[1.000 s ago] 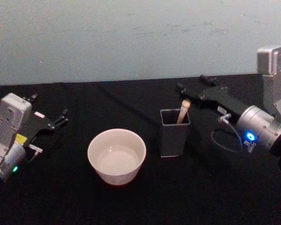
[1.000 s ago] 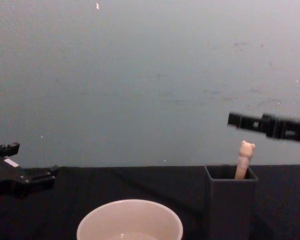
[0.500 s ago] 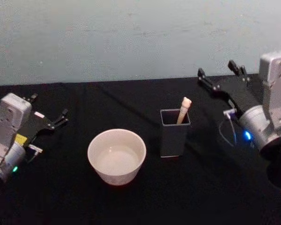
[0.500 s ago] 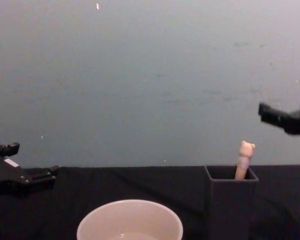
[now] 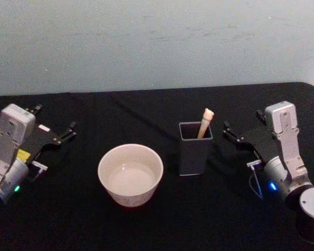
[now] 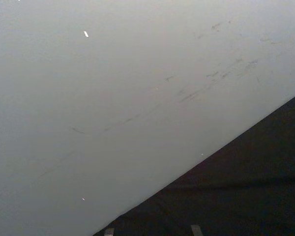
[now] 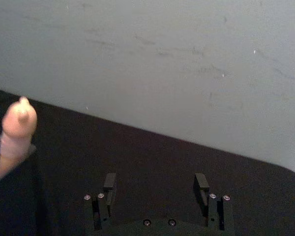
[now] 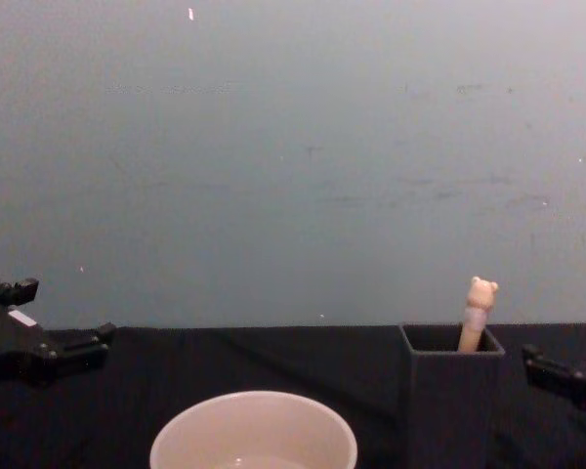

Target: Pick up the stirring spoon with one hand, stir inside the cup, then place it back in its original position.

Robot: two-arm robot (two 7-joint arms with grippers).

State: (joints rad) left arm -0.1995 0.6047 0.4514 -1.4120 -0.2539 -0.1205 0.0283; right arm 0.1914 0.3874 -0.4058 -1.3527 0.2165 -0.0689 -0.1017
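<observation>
The stirring spoon (image 5: 204, 123) stands in the tall dark grey holder (image 5: 194, 148), its beige bear-topped handle (image 8: 479, 311) sticking out above the rim; its bowl is hidden inside. The cream-white cup (image 5: 130, 174) sits to the holder's left. My right gripper (image 5: 243, 121) is low over the table just right of the holder, open and holding nothing. In the right wrist view its fingers (image 7: 109, 183) are spread, with the bear head (image 7: 18, 123) off to one side. My left gripper (image 5: 55, 118) rests open at the far left, well away from the cup.
A black cloth (image 5: 162, 219) covers the table, and a plain pale wall (image 5: 157, 42) stands behind it. In the chest view the cup rim (image 8: 254, 415) is at the bottom, with the left gripper (image 8: 59, 315) at the left edge.
My right arm has dropped from high above the holder and drawn back to the right, down near the table. The spoon, cup, holder and left arm have stayed where they were.
</observation>
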